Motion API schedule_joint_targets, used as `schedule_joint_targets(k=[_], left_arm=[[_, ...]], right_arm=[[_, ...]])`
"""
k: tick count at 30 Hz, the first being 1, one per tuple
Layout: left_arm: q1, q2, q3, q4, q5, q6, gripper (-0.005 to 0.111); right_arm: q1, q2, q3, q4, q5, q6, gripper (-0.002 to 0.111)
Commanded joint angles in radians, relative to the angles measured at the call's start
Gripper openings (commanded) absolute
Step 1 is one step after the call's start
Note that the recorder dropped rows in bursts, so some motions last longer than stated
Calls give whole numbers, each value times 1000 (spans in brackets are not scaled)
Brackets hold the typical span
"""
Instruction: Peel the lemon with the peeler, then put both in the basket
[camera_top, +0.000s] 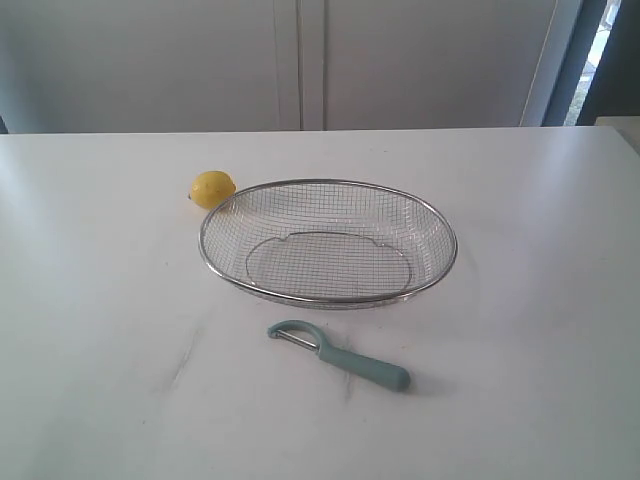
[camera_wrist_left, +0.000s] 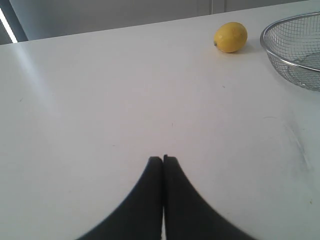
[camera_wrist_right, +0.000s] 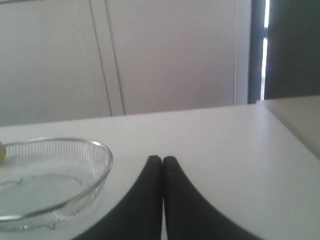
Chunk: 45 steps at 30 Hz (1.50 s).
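A small yellow lemon (camera_top: 212, 189) rests on the white table (camera_top: 90, 300), just beyond the far left rim of the silver wire basket (camera_top: 327, 299). The teal peeler (camera_top: 345, 356) lies on the table in front of the basket, head to the left. Neither arm shows in the exterior view. In the left wrist view my left gripper (camera_wrist_left: 163, 159) is shut and empty over bare table, the lemon (camera_wrist_left: 231, 37) and the basket (camera_wrist_left: 295, 65) well beyond it. My right gripper (camera_wrist_right: 162, 159) is shut and empty, with the basket (camera_wrist_right: 95, 170) beside it.
Grey cabinet doors (camera_top: 300, 60) stand behind the table's far edge. A dark frame and a bright window strip (camera_top: 600, 50) show at the back right. The table's right corner (camera_wrist_right: 280, 110) lies beyond the right gripper.
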<state>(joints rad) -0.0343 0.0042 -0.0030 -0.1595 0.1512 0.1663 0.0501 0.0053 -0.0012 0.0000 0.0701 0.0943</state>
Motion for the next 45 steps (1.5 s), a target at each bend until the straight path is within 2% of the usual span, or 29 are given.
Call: schedule_joint_targets(k=[1, 6, 17, 19, 20, 23, 28, 31, 35, 38, 41, 43, 45], left_arm=[[0, -4, 3, -10, -2, -10, 0], [0, -4, 3, -10, -2, -10, 0], [0, -4, 3, -10, -2, -10, 0], [0, -4, 3, -10, -2, -10, 0], [0, -4, 3, -10, -2, -10, 0], [0, -4, 3, -10, -2, -10, 0], [0, -4, 3, -10, -2, -10, 0], [0, -4, 3, -10, -2, -10, 0], [0, -4, 3, -10, -2, -10, 0], [0, -4, 3, -10, -2, -10, 0], [0, -4, 3, -10, -2, -10, 0], [0, -4, 3, -10, -2, -10, 0], [0, -4, 3, -10, -2, -10, 0]], right_arm=[[2, -5, 1, 0, -87, 6, 0], [2, -5, 1, 0, -202, 8, 0], [2, -5, 1, 6, -213, 18, 0], [2, -5, 1, 6, -229, 84, 0], [2, -5, 1, 6, -237, 222, 0], [2, -5, 1, 6, -261, 382, 0], [2, -5, 1, 6, -419, 498, 0], [2, -5, -21, 6, -329, 512, 0], [2, 97, -169, 0, -149, 439, 0], [2, 295, -350, 0, 104, 284, 0], [2, 452, -472, 0, 281, 170, 0], [2, 606, -581, 22, 481, 61, 0], [2, 709, -648, 63, 601, -40, 0]])
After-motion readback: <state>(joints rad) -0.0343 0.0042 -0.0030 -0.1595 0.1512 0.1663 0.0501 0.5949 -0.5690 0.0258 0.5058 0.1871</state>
